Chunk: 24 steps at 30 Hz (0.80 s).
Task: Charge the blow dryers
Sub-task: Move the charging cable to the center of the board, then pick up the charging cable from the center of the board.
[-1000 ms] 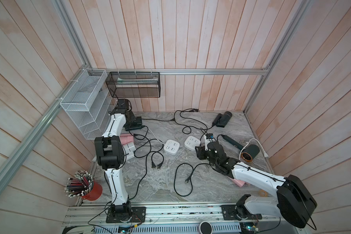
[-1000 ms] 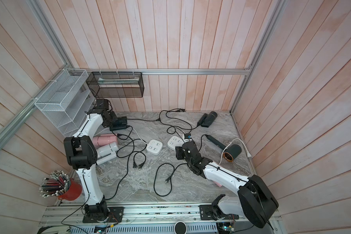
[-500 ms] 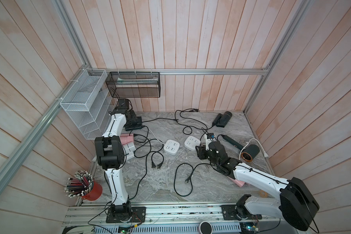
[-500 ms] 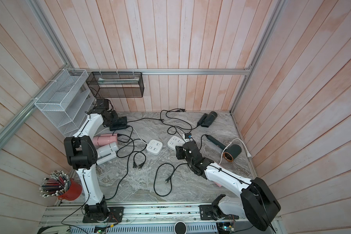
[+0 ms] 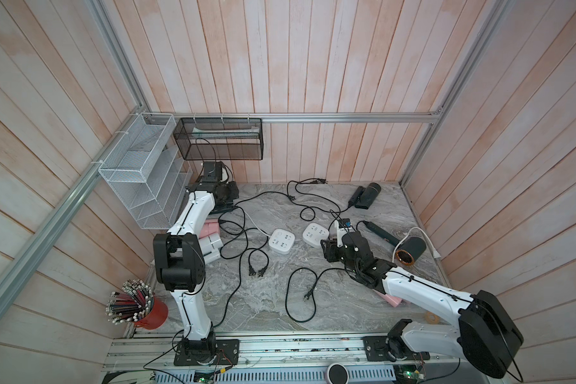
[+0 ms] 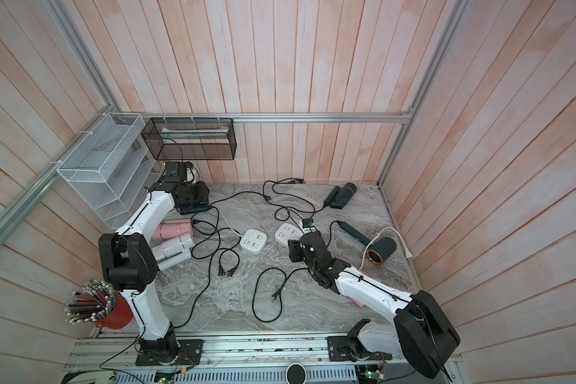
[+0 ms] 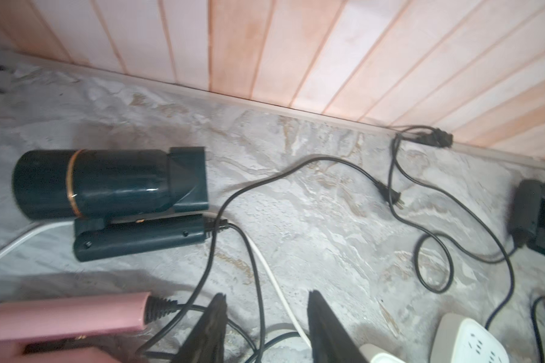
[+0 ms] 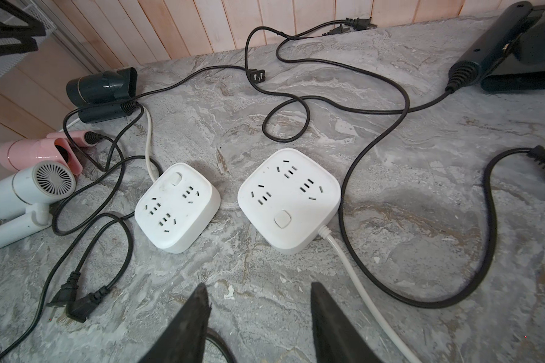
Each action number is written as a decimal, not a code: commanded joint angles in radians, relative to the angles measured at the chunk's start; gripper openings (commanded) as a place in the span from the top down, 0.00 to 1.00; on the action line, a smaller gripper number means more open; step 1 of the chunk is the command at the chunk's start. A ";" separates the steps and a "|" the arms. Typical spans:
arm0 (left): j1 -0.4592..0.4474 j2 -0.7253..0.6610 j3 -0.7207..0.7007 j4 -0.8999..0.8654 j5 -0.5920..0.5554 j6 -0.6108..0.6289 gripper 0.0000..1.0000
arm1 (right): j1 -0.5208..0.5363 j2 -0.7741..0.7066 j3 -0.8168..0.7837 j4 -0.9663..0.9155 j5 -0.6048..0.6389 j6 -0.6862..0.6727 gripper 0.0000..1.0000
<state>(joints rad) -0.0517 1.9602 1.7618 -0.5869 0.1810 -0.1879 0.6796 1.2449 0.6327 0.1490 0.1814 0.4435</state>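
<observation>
Table (image 5: 263, 299) was grey, marble-veined. Strips (image 8: 177, 204) were white, cords (image 8: 434, 304) black. Pink dryer (image 8: 29, 152), pale grey dryer (image 8: 19, 188) and gold-banded dark dryer (image 7: 107, 182) recorded.

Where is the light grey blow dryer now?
In both top views the light grey blow dryer lies on the left side of the table, just in front of the pink blow dryer and left of the nearer white power strip.

Left arm (image 5: 195, 216) and right arm (image 5: 423, 291) had white links, bulky black joint housings, a thin black cable along each link, and black bolted bases.
</observation>
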 commanded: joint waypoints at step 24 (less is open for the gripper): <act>-0.066 0.534 0.537 -0.211 -0.271 0.196 0.46 | -0.004 0.106 0.037 0.015 -0.020 -0.017 0.48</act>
<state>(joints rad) -0.1173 2.4668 2.2734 -0.7490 -0.0025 -0.0101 0.6796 1.3304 0.6403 0.1570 0.1658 0.4404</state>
